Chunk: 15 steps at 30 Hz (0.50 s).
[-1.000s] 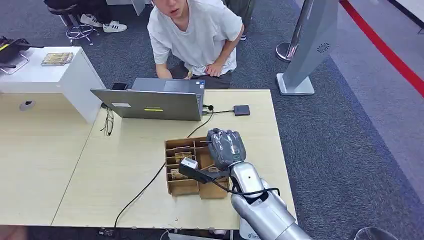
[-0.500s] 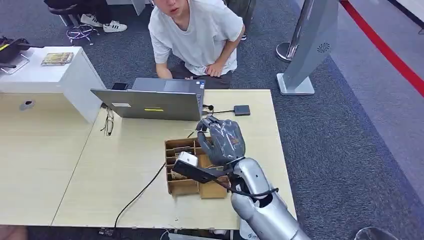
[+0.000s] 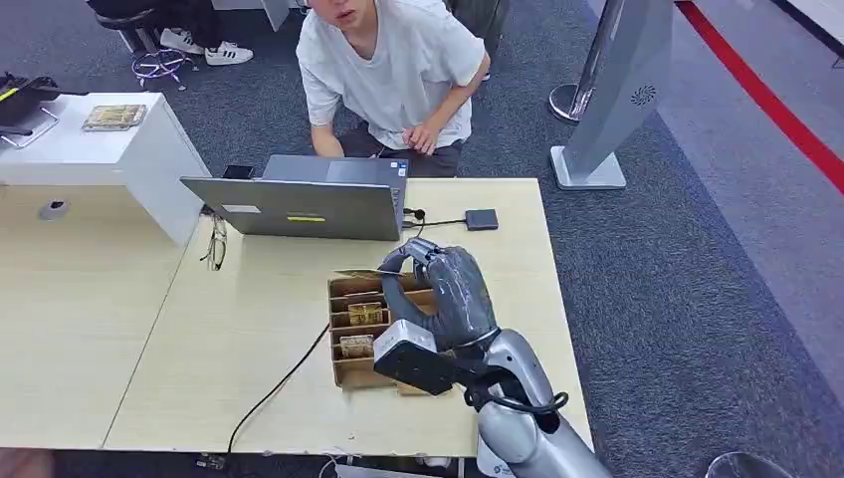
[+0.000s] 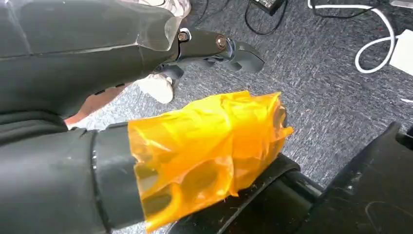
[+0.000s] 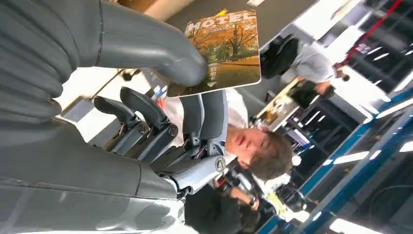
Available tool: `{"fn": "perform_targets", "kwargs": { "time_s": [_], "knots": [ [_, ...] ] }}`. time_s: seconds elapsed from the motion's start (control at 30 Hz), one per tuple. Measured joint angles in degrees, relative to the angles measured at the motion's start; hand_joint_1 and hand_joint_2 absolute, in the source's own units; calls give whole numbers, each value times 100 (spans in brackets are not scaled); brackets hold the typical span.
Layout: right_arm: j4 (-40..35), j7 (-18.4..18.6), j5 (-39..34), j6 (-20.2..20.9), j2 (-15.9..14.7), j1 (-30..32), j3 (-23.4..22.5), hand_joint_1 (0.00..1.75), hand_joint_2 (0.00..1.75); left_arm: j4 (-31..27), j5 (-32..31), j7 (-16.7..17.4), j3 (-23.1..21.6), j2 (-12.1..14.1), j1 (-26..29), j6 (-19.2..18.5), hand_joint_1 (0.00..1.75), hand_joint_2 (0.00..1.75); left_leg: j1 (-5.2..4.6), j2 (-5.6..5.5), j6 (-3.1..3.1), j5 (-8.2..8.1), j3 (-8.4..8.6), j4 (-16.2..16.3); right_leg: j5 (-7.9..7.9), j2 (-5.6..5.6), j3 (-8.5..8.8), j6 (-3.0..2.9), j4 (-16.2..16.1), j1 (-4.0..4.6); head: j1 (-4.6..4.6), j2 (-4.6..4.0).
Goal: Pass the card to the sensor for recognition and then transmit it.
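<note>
Hiding much of the cardboard box on the table, the right hand pinches a card between thumb and fingers above the box's far edge. Seen edge-on from the head, the card shows the right wrist camera an autumn-tree picture headed "HOTEL". The left hand, its thumb wrapped in orange film, is open.

The right arm reaches forward, its hand raised, thumb and fingers pinching a card. The left hand hangs low, holding nothing.
</note>
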Motion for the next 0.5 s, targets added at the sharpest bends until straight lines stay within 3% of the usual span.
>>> {"fn": "perform_targets", "kwargs": {
  "time_s": [0.5],
  "knots": [
    [-561, -607, -1778, 518, -223, 641, -227, 175, 175, 0, 94, -41, 105, 4, 57, 155, 0, 0, 0, 0, 0, 0, 0, 0, 0, 0, 0, 0, 0, 0, 0, 0]
  ]
}}
